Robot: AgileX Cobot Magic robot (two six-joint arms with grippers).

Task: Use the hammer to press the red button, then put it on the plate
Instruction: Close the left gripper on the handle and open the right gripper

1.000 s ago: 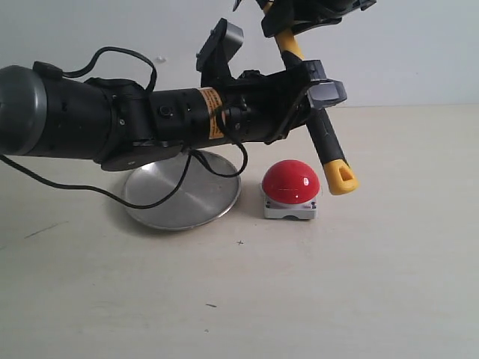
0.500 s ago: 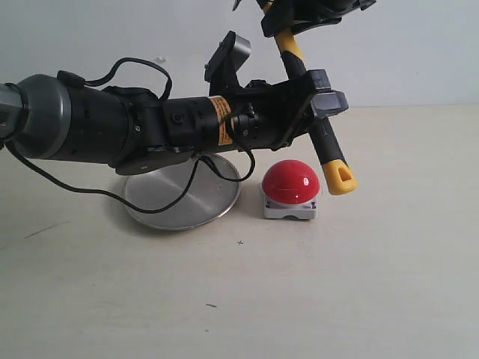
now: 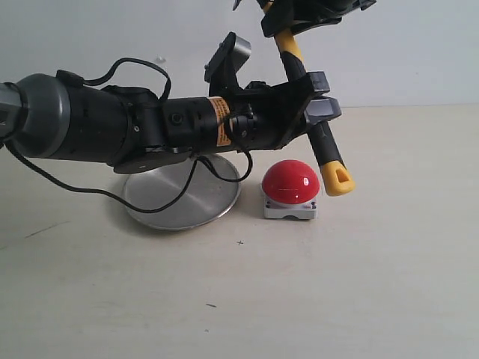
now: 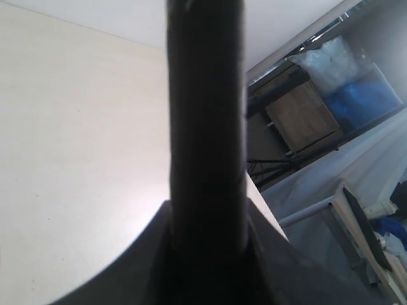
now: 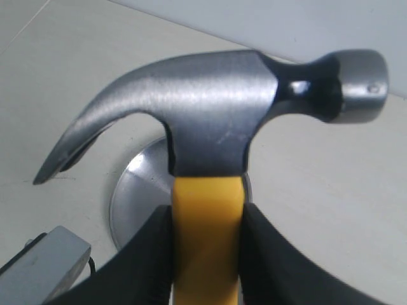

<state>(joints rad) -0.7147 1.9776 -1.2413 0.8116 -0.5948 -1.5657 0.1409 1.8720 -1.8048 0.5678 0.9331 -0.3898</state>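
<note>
The pale surface point(image 3: 374, 284) carries the plate and the button. The left arm point(image 3: 112, 127) stretches across the exterior view from the left and hides the plate's far side.

The plate point(image 3: 191, 202) sits left of the button. The part of it that shows is bare brushed silver metal with a low rim. The right wrist view catches an arc of it point(image 5: 137, 203) behind the hammer.

The hammer point(image 3: 327, 146) is in the air, head up and tilted, with both grippers on it. In the right wrist view its head point(image 5: 216, 108) is dark steel, with the curved claw to one side and the round face to the other. Below the head the handle is yellow, then black lower down. Its yellow end hangs just beside the button's right side, above the surface. I cannot tell whether the two touch.

The button point(image 3: 290, 182) is a glossy red dome on a square grey-white base, just right of the plate.

The left gripper point(image 3: 316, 96) has its fingers point(image 4: 267, 267) clamped on the black grip. The right gripper point(image 3: 290, 22) has its fingers point(image 5: 149, 260) clamped on the yellow part just under the head.
</note>
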